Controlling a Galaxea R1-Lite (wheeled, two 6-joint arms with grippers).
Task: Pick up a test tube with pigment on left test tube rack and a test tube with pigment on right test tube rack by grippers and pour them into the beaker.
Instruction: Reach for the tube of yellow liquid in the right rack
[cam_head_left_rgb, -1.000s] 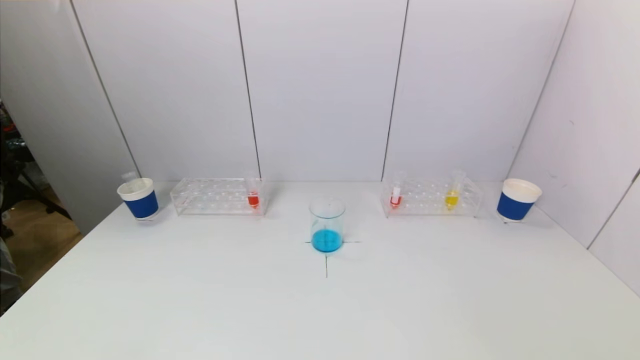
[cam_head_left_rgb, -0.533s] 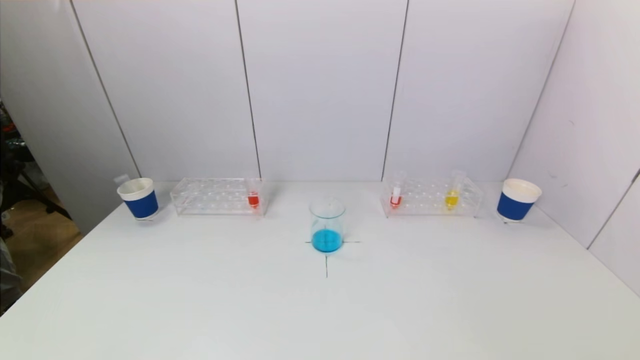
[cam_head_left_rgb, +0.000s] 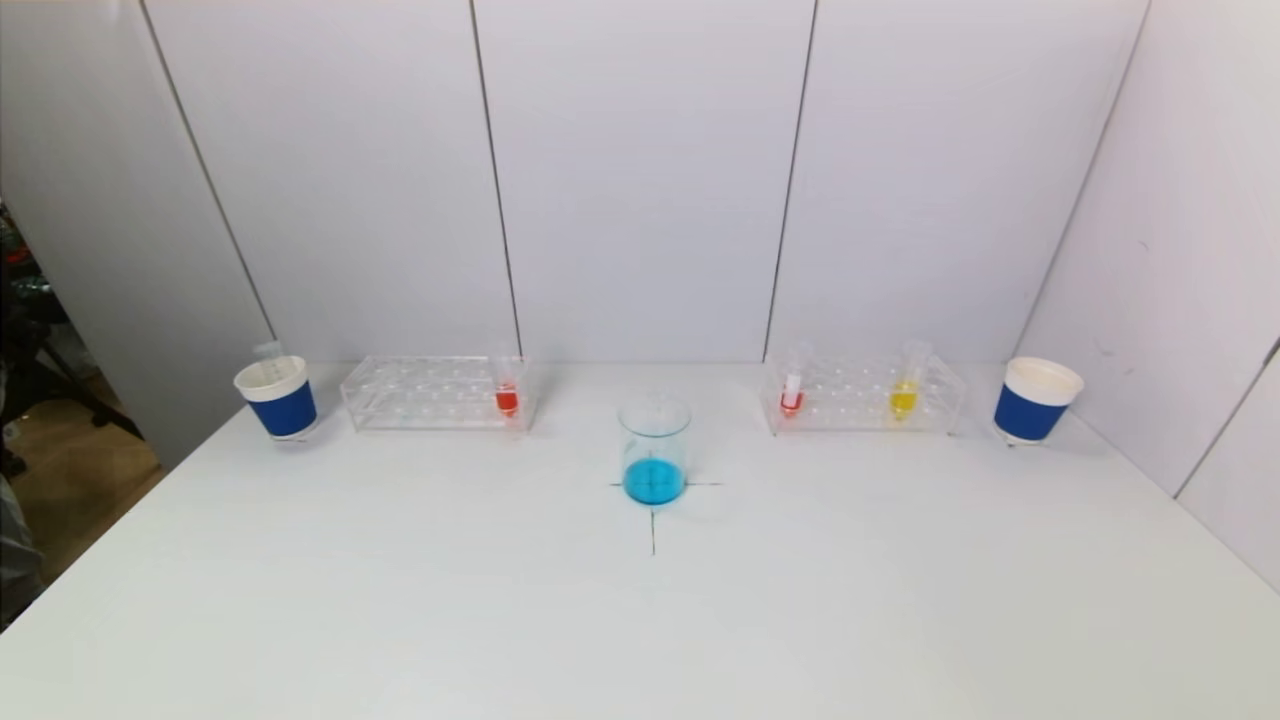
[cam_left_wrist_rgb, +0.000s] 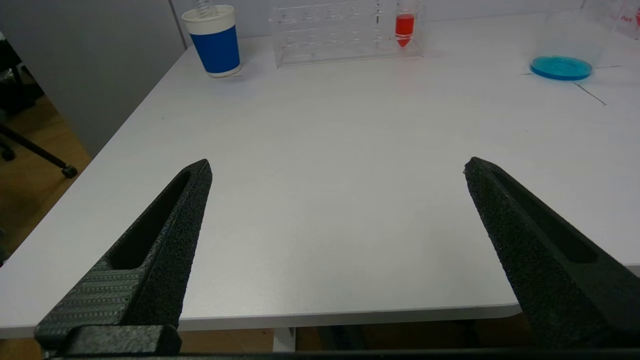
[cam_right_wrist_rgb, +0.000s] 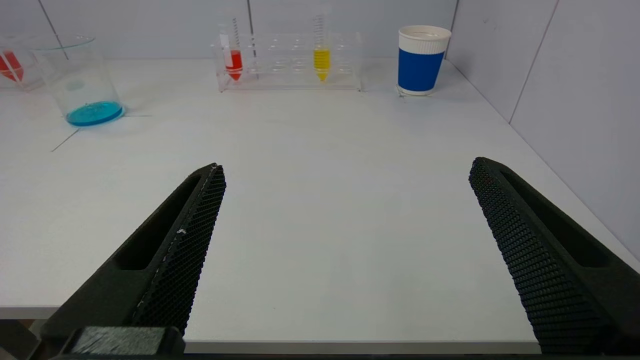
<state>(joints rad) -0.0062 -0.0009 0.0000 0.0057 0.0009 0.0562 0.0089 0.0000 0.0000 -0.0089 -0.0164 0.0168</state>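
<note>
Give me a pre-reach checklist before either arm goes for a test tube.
1. Left gripper open, holding nothing, back at the table's near edge: ok.
2. Right gripper open, holding nothing, back at the near edge: ok.
3. Red tube upright in the left rack: ok.
4. Right rack holds a red tube and a yellow tube, both upright: ok.
5. Beaker upright on the table's cross mark, blue liquid inside, mouth open: ok.
6. Table between the grippers and the racks free of obstacles: ok.
</note>
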